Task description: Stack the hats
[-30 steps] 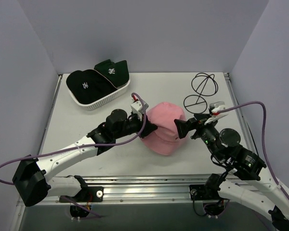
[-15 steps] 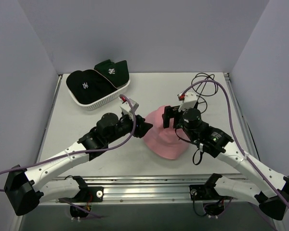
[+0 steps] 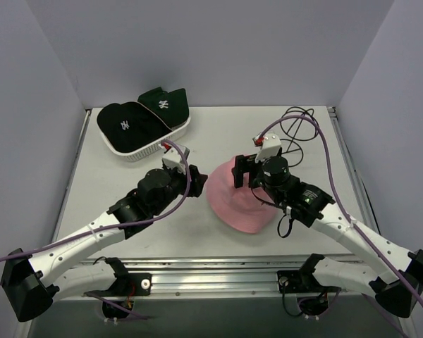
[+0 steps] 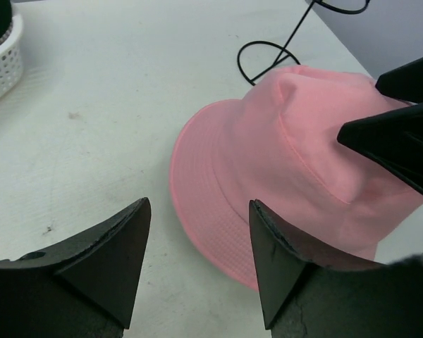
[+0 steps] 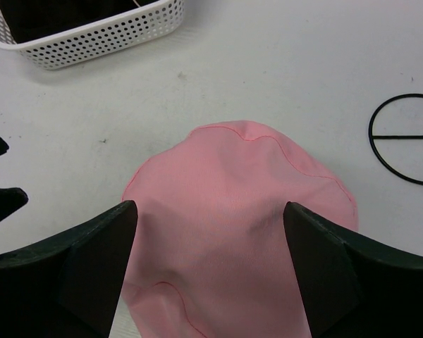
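The pink bucket hat (image 3: 241,205) lies crown up on the table and also shows in the left wrist view (image 4: 296,162) and the right wrist view (image 5: 243,197). My right gripper (image 3: 244,173) (image 5: 208,243) is open and hangs just over the crown, one finger on each side of it. My left gripper (image 3: 195,184) (image 4: 197,243) is open and empty, high beside the hat's left brim and apart from it. The black cap (image 3: 125,125) and the dark green cap (image 3: 163,104) lie in the white basket (image 3: 157,144). The tan bucket hat is not visible.
A black wire stand (image 3: 294,134) (image 5: 405,144) lies on the table behind and to the right of the pink hat. The basket sits at the back left (image 5: 92,39). Grey walls close in the table on three sides.
My left gripper has drawn back to the left, off the pink hat's brim. My right arm has swung in from the right and now sits over the crown. The hat lies flatter.
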{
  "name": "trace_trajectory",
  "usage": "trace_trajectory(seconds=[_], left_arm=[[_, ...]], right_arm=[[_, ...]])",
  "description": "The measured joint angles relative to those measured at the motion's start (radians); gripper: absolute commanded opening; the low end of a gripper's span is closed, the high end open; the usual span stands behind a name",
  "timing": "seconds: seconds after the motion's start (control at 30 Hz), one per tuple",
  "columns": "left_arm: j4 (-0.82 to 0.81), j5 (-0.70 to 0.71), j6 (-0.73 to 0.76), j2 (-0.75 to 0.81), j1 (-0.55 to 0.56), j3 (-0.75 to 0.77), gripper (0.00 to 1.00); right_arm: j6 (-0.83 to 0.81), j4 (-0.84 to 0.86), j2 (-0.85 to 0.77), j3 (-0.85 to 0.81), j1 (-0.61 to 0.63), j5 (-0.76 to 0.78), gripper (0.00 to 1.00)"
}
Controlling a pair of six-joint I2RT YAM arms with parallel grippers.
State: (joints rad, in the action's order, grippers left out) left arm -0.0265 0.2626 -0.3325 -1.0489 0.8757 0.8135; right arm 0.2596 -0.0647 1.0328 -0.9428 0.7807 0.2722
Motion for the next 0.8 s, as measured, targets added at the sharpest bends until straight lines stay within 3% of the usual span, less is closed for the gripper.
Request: trace_trajectory(seconds=[0.43, 0.8], left_arm=[[0.021, 0.146, 0.013, 0.025, 0.000, -0.044, 0.70], [0.087, 0.136, 0.003, -0.038, -0.016, 0.029, 0.71]], right_arm=[[-0.045, -0.008, 0.087, -0.020, 0.054, 0.049, 0.80], [-0.068, -0.082, 0.110, -0.203, 0.068, 0.069, 0.82]])
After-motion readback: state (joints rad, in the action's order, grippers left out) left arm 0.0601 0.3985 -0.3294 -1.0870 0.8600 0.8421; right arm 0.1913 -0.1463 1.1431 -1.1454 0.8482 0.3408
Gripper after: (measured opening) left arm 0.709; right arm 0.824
